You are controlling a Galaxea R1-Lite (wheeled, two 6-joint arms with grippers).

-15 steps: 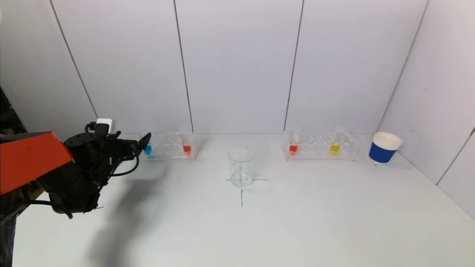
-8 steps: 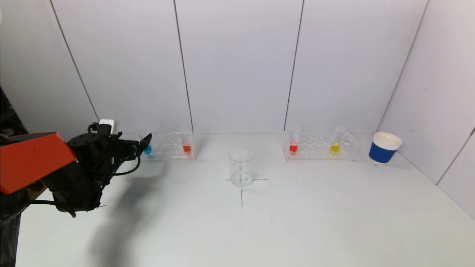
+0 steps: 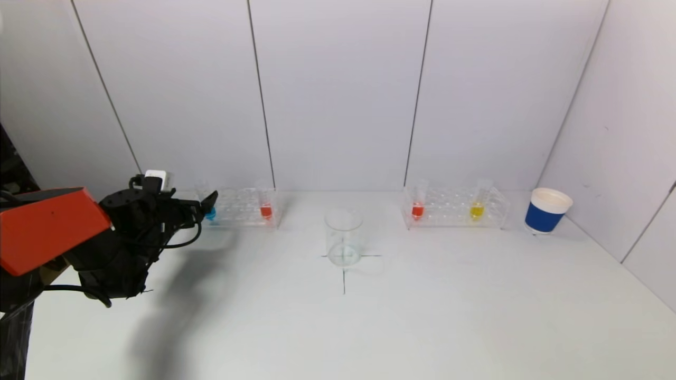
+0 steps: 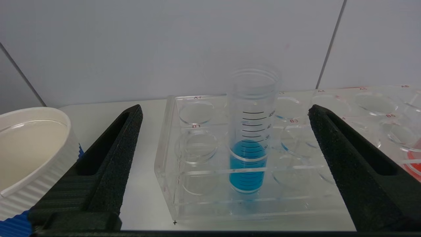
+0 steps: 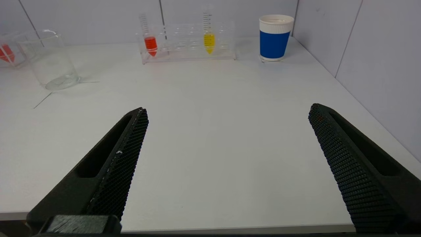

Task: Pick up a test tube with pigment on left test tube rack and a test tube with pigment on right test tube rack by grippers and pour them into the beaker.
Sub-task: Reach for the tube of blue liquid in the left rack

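The left test tube rack (image 3: 240, 208) holds a tube with blue pigment (image 3: 210, 214) and one with red pigment (image 3: 266, 210). My left gripper (image 3: 205, 205) hovers just in front of the blue tube (image 4: 247, 163). Seen from the left wrist, it (image 4: 225, 108) is open, fingers apart either side of the tube and short of it. The right rack (image 3: 457, 210) holds a red tube (image 3: 418, 210) and a yellow tube (image 3: 477, 210). A clear, empty beaker (image 3: 344, 237) stands between the racks. My right gripper (image 5: 228, 110) is open over bare table near the front edge.
A blue paper cup (image 3: 547, 211) with a white rim stands right of the right rack, near the side wall. Another white-rimmed cup (image 4: 29, 148) sits close beside the left rack's outer end. A black cross marks the table under the beaker.
My left arm has crept a little forward toward the left rack. Nothing else has moved.
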